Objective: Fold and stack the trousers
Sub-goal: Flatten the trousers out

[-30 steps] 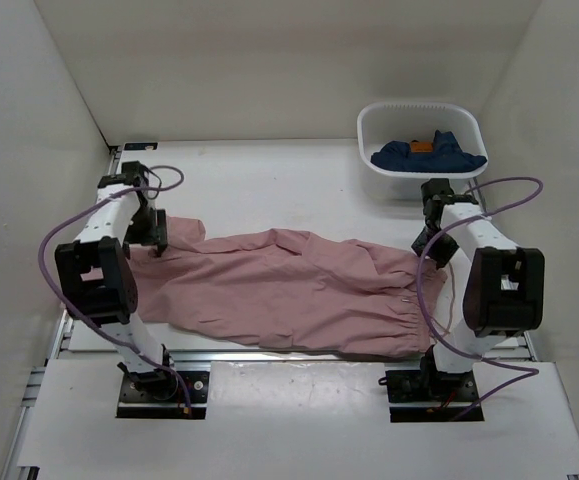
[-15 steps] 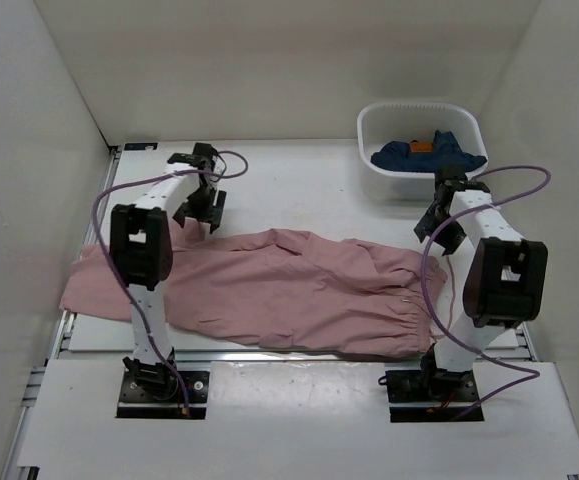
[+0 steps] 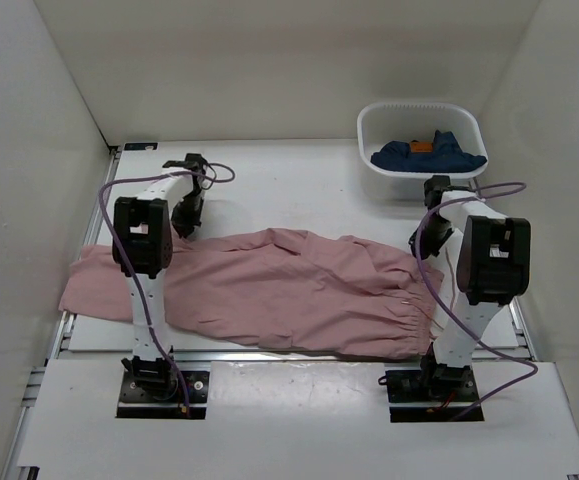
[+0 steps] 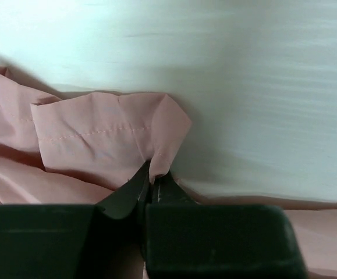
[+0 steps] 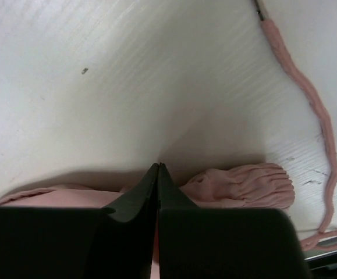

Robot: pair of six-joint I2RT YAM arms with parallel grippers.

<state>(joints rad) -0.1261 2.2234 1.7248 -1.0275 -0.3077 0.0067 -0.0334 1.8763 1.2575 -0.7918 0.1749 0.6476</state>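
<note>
No fold was made yet: the trousers (image 3: 299, 290) were spread lengthwise on the table (image 3: 299, 190), left end effector (image 4: 152, 174) was closed on a hem corner, right end effector (image 5: 158, 168) was closed by the waistband (grip on cloth not clear), so folding & stacking were both left.

the left arm (image 3: 139, 300) stands up steeply from its base, elbow high, forearm reaching toward the far side and wrist bent down. the left pincer (image 4: 151, 176) has its fingers pressed together on a hemmed corner of the trousers (image 4: 104, 133) — cloth pinched at the very tips. the right arm (image 3: 466, 315) leans up to a high elbow, wrist tipped down. the right pincer (image 5: 158, 168) is closed tip to tip — whether cloth is caught there is unclear.
</note>
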